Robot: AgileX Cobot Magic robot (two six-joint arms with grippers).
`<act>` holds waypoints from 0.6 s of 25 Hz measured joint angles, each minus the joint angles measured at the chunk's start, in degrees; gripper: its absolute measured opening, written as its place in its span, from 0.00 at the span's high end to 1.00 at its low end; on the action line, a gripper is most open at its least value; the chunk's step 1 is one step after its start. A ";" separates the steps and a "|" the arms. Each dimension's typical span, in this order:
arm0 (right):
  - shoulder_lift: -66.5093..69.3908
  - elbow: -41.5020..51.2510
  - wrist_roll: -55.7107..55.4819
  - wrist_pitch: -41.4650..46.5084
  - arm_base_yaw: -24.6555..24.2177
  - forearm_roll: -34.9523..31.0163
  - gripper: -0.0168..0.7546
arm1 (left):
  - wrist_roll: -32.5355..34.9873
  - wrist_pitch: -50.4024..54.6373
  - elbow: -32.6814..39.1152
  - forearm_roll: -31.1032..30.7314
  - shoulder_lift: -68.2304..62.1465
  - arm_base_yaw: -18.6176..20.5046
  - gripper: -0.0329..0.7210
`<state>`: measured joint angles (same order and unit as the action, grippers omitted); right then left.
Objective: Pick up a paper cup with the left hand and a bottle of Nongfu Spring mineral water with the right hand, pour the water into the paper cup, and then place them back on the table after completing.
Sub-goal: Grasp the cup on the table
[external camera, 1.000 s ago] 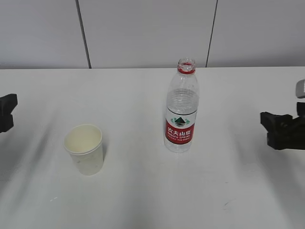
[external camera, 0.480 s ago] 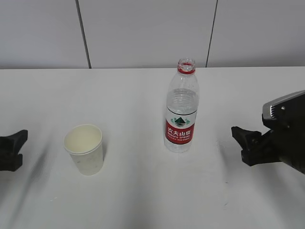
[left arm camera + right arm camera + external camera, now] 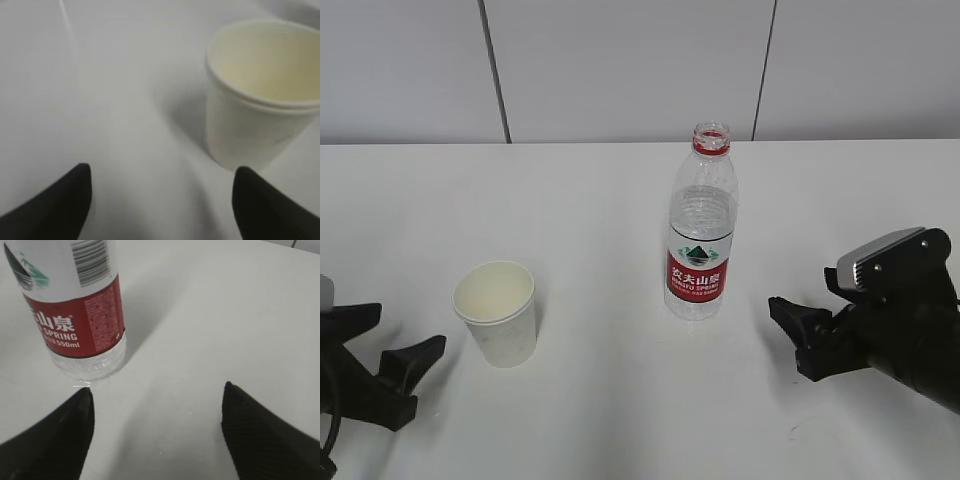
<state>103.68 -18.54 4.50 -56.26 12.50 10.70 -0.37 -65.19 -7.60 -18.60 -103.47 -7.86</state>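
Observation:
An empty white paper cup [image 3: 498, 312] stands upright on the white table [image 3: 610, 200]. It also shows in the left wrist view [image 3: 260, 95], ahead and to the right of the fingers. An uncapped Nongfu Spring bottle [image 3: 701, 225] with a red label stands right of centre and holds clear water [image 3: 701, 220]. It shows in the right wrist view [image 3: 75, 310], ahead and to the left. My left gripper [image 3: 395, 360] is open and empty, low, left of the cup. My right gripper [image 3: 798, 337] is open and empty, right of the bottle.
A grey panelled wall [image 3: 620, 70] runs behind the table's far edge. Bare white tabletop lies between the cup and the bottle and in front of both.
Both arms have moved inward and down: the left gripper towards the cup, the right gripper towards the bottle. Cup and bottle have not moved.

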 joint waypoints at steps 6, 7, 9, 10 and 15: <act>0.24 0.00 -0.09 -0.41 0.00 0.86 0.22 | -0.26 -0.31 -1.06 -8.31 -5.57 0.00 0.26; 0.24 0.00 -0.09 -0.46 0.00 0.90 0.22 | -0.56 -0.31 -1.66 -9.45 -5.62 0.00 0.26; 0.24 0.00 -0.09 -0.69 0.00 0.90 0.22 | -1.67 -0.37 -3.06 -11.39 -5.62 0.00 0.26; 0.24 0.00 -0.09 -0.79 0.00 1.00 0.22 | -2.36 -0.37 -3.73 -12.25 -5.62 0.00 0.26; 0.24 0.00 -0.13 -1.56 0.00 0.99 0.22 | -5.47 -0.37 -8.04 -17.15 -6.24 0.00 0.26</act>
<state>103.92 -18.54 4.37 -57.82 12.50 11.69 -5.84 -65.55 -15.64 -35.75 -109.71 -7.86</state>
